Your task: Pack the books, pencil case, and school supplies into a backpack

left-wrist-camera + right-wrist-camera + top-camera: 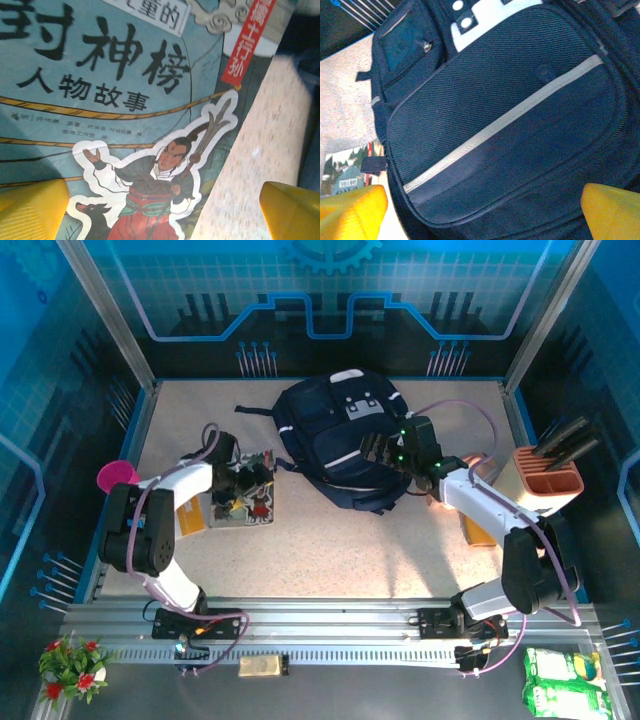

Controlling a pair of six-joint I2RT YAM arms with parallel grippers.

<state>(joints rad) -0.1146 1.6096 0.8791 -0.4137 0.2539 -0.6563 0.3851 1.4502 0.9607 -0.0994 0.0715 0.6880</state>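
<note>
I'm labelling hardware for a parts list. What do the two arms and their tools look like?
The left arm and right arm have white link shells, black joints, a pale lilac cable looping along each. The left tool and right tool are black; green lights glow on the right one. Wrist views show bright yellow fingers.

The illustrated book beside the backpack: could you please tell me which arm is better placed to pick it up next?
Left. The left tool hovers open directly over the illustrated book, close above its cover. The right tool is open over the backpack, apart from the book.
</note>
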